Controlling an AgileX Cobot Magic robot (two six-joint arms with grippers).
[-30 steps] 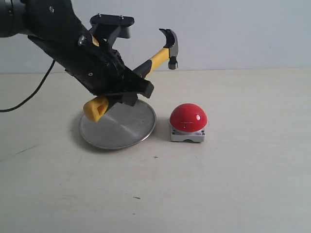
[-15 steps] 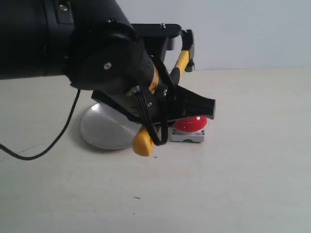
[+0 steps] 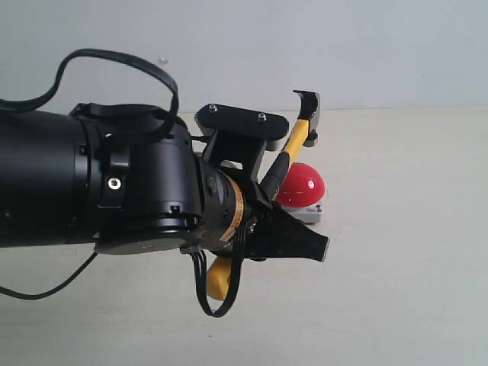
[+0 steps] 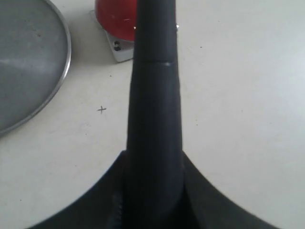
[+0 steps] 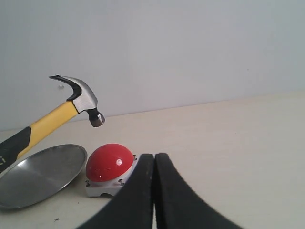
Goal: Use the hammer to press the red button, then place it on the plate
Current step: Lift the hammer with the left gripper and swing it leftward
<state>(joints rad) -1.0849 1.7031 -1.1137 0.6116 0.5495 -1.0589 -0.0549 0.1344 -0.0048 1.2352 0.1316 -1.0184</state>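
My left gripper (image 3: pixel 268 223) is shut on the hammer's black grip (image 4: pixel 155 95). The hammer (image 3: pixel 294 139) slants up to the right. Its steel head (image 5: pixel 82 98) hangs above the red button (image 5: pixel 108 162) with a gap between them. The red button (image 3: pixel 302 184) shows past the arm on its grey base (image 4: pixel 120 49). The silver plate (image 5: pixel 43 174) lies beside the button; it also shows in the left wrist view (image 4: pixel 33 67), but the arm hides it in the exterior view. My right gripper (image 5: pixel 154 160) is shut and empty, well above the table, back from the button.
The bulky black left arm (image 3: pixel 91 191) with its looping cable fills the left half of the exterior view. The hammer's yellow end (image 3: pixel 219 279) sticks out below the gripper. Pale tabletop (image 3: pixel 404 252) stretches to the right of the button.
The left arm has swung forward and to the right with the hammer, and now covers the plate. The hammer head has moved a little to the right above the red button.
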